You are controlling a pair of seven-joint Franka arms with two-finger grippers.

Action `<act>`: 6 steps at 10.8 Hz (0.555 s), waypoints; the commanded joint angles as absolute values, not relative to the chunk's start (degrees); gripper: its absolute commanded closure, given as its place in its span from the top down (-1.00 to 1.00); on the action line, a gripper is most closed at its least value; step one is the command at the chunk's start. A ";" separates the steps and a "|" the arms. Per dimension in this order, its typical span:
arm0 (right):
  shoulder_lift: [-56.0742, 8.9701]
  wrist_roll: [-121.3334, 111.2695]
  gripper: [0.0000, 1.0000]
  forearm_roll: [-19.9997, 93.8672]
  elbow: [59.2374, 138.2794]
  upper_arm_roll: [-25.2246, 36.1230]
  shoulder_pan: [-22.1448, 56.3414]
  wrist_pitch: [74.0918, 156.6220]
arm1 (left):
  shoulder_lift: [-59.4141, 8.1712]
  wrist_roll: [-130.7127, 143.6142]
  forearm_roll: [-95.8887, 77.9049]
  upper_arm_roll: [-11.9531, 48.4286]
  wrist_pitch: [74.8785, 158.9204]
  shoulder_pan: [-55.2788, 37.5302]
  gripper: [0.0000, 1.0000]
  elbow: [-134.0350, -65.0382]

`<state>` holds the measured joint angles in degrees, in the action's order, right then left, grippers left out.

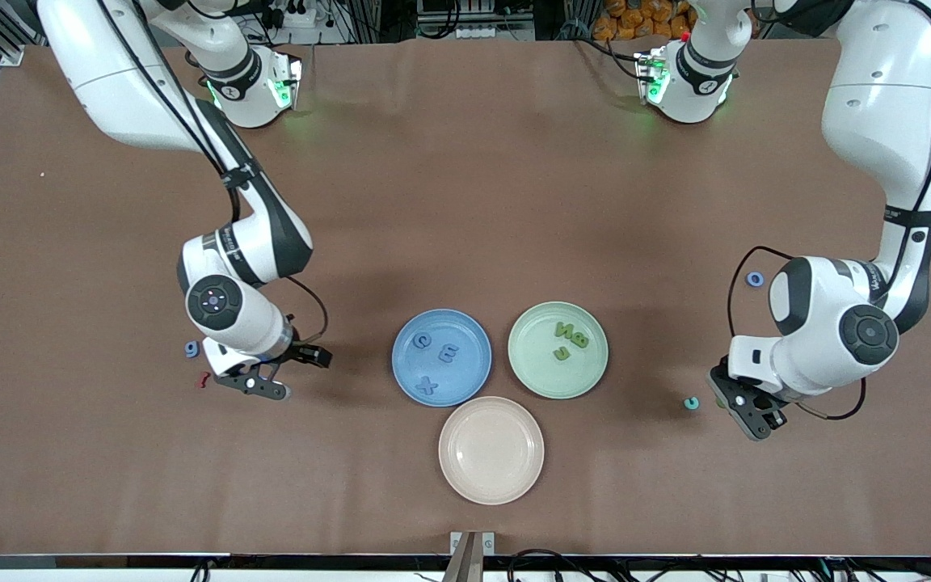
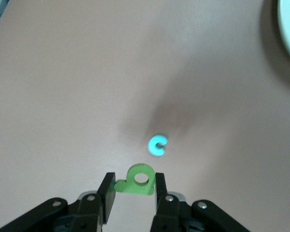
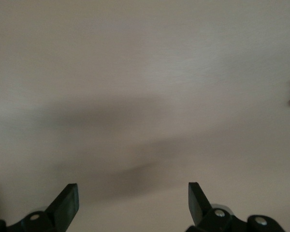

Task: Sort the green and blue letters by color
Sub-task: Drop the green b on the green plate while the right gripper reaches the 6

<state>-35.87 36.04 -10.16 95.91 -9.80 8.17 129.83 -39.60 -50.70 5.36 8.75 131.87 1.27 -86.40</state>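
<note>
- The left gripper [image 2: 132,193] has its fingers clamped on a green letter [image 2: 137,181] above the bench [image 1: 465,202], well apart from the green plate [image 1: 558,350]; the thin edge grip could slip in transit.
- A teal letter [image 2: 157,145] just beside it risks a nudge.
- The right gripper [image 3: 133,200] is moving, fingers apart, near the blue letter g [image 1: 191,348].

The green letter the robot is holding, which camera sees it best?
The left wrist view: the green letter sits between the left gripper's fingers. The front view hides it under that gripper. The right wrist view doesn't show it.
</note>
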 commanded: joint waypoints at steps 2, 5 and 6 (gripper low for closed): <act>-30.59 15.26 1.00 -15.64 108.00 -9.85 -0.16 136.30 | -36.57 -22.31 6.07 8.26 125.96 -5.43 -0.77 -87.28; -29.97 2.32 1.00 -15.56 109.77 -4.06 -1.40 139.03 | -36.74 -1.81 5.54 8.61 125.60 -11.58 -0.72 -87.10; -29.97 0.28 1.00 -15.47 111.08 -3.26 -2.10 141.31 | -37.09 2.77 4.49 8.53 125.60 -13.52 -0.72 -87.10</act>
